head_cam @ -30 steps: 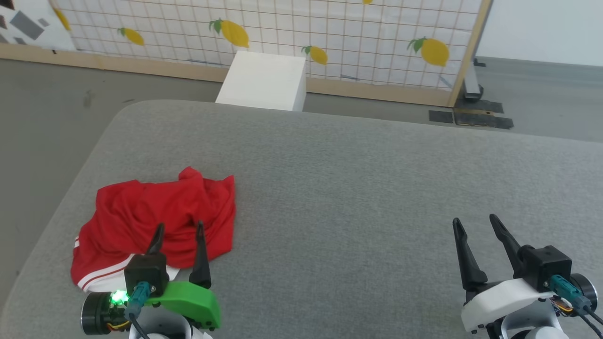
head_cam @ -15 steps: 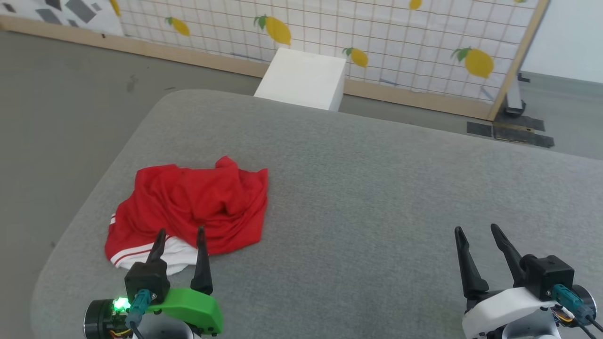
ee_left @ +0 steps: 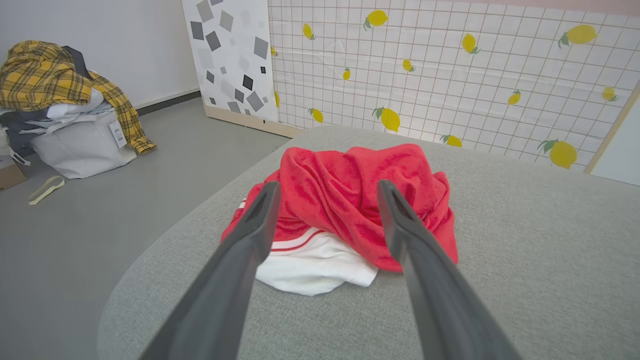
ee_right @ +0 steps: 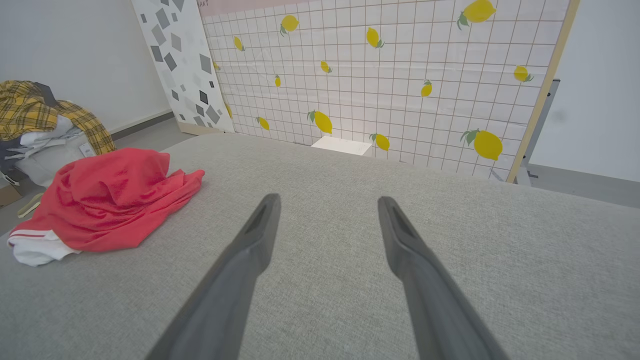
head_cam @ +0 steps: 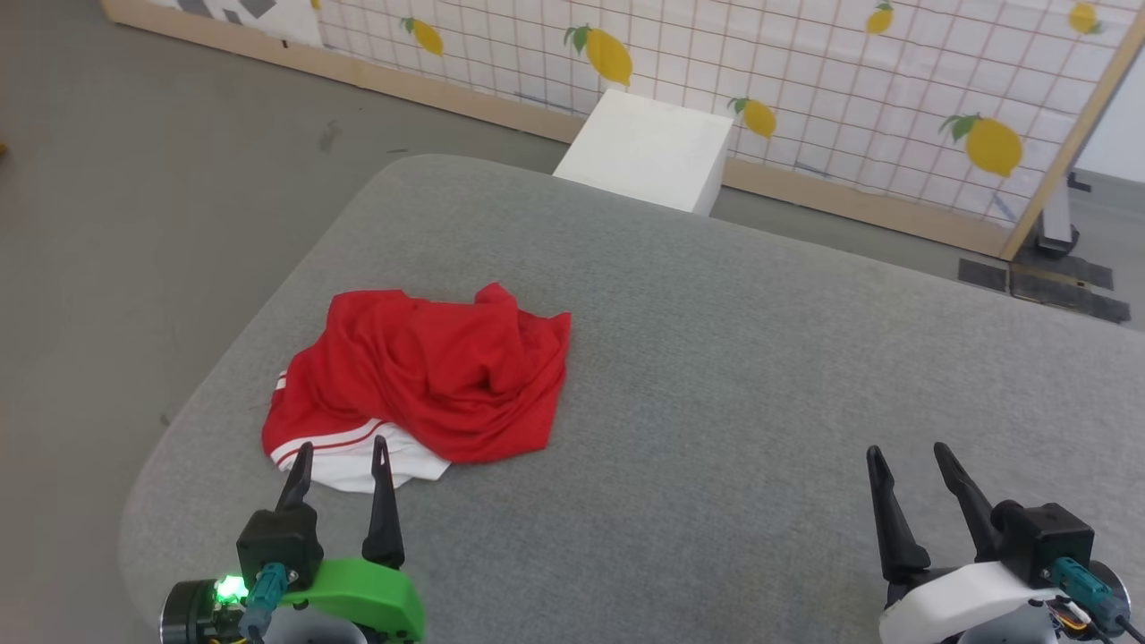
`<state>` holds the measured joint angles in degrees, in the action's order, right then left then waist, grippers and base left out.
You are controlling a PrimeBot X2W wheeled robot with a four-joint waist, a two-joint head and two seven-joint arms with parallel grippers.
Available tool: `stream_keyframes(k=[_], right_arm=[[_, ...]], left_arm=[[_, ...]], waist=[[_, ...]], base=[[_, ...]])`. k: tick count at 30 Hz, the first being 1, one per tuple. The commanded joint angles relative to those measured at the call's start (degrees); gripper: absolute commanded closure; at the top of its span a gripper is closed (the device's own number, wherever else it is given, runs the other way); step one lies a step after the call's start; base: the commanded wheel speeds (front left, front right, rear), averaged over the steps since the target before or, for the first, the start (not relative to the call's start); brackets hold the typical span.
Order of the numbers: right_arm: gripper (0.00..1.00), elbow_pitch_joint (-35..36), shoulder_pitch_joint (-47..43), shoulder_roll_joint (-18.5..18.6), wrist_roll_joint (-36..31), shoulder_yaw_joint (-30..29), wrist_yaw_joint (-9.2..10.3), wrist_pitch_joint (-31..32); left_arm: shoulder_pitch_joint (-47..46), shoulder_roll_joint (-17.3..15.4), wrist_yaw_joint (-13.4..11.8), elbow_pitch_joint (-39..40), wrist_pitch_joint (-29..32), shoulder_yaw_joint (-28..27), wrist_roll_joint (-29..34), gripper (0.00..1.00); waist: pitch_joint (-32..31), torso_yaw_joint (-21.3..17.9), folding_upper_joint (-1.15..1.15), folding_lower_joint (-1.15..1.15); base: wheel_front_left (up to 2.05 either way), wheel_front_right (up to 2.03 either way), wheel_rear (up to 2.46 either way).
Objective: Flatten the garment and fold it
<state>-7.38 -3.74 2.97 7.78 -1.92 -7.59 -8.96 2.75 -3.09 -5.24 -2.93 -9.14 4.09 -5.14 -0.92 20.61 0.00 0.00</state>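
Two open, empty grippers: left gripper [head_cam: 342, 443] just short of the crumpled garment [head_cam: 429, 376], right gripper [head_cam: 906, 448] well apart. Flattening seems unstarted; next, the left should pinch an edge.

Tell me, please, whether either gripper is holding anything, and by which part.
Nothing is held: the left gripper and right gripper are open and empty, and the garment lies crumpled, ungripped.
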Motion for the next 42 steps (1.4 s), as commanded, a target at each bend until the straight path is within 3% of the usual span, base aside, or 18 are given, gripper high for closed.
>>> stream_keyframes(k=[1,25,42], right_arm=[[0.0,-0.34,-1.06,-0.05,0.75,-0.16,0.06,-0.67],[0.0,-2.49,-2.93,-0.08,2.69,-0.37,0.08,-3.51],[0.0,-4.46,-3.74,-0.09,3.76,-0.28,0.09,-5.53]], left_arm=[[1.19,0.0,-0.45,-0.14,-0.53,0.12,-0.5,0.0],[3.29,0.11,-2.4,-0.33,-3.35,1.0,-2.07,0.0],[2.41,0.15,-2.78,-2.01,-5.35,2.62,-2.83,0.0]], waist=[[0.05,1.13,0.0,0.0],[0.18,8.38,0.0,0.0],[0.2,10.75,0.0,0.0]], base=[[0.0,0.0,0.0],[0.0,0.0,0.0],[0.0,0.0,0.0]])
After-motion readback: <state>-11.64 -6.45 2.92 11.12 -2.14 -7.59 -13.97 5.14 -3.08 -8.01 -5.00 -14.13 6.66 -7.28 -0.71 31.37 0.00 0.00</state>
